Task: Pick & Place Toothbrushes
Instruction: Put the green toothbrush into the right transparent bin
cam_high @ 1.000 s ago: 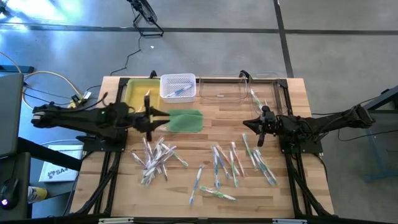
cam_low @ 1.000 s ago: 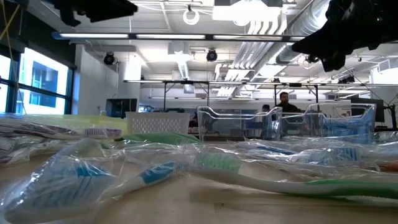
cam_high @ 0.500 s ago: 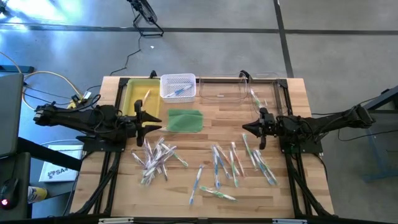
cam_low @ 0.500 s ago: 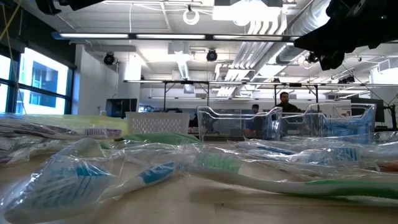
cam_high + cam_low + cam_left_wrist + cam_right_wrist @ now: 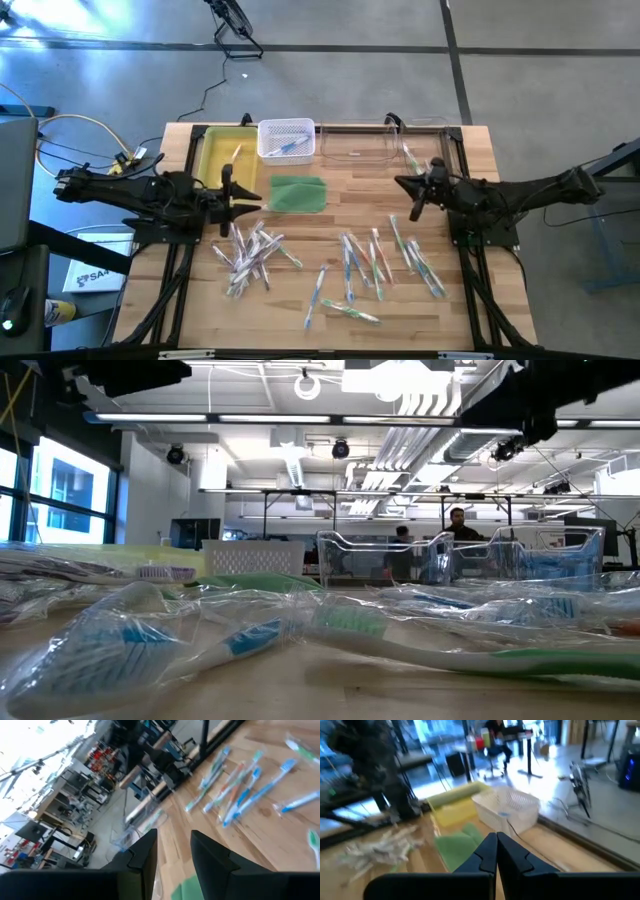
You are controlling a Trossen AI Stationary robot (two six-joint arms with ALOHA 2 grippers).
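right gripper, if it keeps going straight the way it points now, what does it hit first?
Probably the white basket, dead ahead of the shut right gripper in its wrist view, with the green pad lower and nearer. Depth is unclear.

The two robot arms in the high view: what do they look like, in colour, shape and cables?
Both arms are black and slim, built of jointed segments. The left gripper and the right gripper each end in two dark, wedge-shaped fingers. A yellow cable curls near the left arm's base. No markings are readable.
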